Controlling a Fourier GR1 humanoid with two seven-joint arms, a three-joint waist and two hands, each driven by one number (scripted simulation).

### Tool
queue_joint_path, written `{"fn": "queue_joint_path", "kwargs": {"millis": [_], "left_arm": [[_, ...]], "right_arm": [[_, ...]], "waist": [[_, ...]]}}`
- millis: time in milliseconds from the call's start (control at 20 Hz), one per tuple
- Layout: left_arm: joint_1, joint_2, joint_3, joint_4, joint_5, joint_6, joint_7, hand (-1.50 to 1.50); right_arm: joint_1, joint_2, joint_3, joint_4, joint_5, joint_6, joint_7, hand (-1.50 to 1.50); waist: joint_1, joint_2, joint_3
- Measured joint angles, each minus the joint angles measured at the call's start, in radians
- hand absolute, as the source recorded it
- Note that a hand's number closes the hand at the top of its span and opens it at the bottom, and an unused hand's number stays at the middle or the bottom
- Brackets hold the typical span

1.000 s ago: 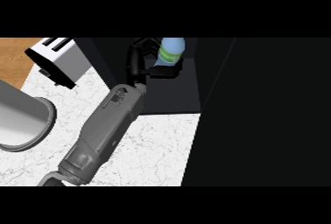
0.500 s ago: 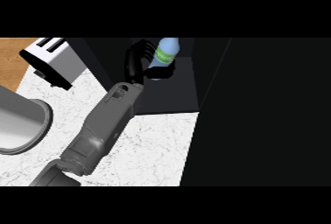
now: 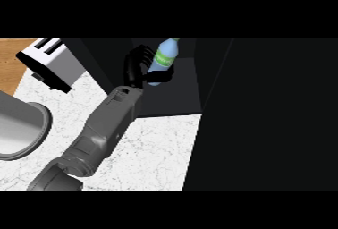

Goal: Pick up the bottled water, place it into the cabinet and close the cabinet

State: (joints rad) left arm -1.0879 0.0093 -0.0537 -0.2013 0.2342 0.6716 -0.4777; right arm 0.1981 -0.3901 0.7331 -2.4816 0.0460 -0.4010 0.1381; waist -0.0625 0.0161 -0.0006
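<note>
Fingers (image 3: pixel 135 58) of the left hand (image 3: pixel 140 67) curl round one bottled water (image 3: pixel 161 60), held inside the dark cabinet (image 3: pixel 171 98). Its base shows below the thumb. One toaster (image 3: pixel 52 65) and one pot (image 3: pixel 16 129), cut off, share the bench (image 3: pixel 152 152).

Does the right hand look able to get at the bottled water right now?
Probably not. No right hand shows in the head view, and the bottled water is already held: the left hand is curled round it, up inside the dark cabinet. The large dark panel also stands along its right side.
</note>
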Motion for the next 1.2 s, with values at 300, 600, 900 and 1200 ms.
{"fn": "queue_joint_path", "kwargs": {"millis": [300,600,900,1200], "left_arm": [[-0.018,-0.004,-0.016,0.076,-0.041,0.06,-0.013,-1.5],[-0.033,-0.006,-0.045,0.126,-0.084,0.114,0.002,-1.5],[-0.025,-0.009,-0.037,0.127,-0.088,0.14,-0.016,-1.5],[-0.021,-0.006,-0.016,0.098,-0.075,0.075,-0.051,-1.5]], "right_arm": [[0.006,-0.018,-0.001,-0.002,-0.003,0.0,-0.014,-1.5],[-0.003,-0.022,0.003,0.001,-0.008,0.002,-0.021,-1.5],[-0.002,-0.026,0.004,0.005,-0.013,0.004,-0.036,-1.5],[-0.009,-0.022,0.004,0.006,-0.015,0.0,-0.034,-1.5]], "waist": [[-0.011,0.004,0.0],[-0.015,0.006,0.0],[-0.019,0.008,0.0],[-0.015,0.008,-0.001]]}}
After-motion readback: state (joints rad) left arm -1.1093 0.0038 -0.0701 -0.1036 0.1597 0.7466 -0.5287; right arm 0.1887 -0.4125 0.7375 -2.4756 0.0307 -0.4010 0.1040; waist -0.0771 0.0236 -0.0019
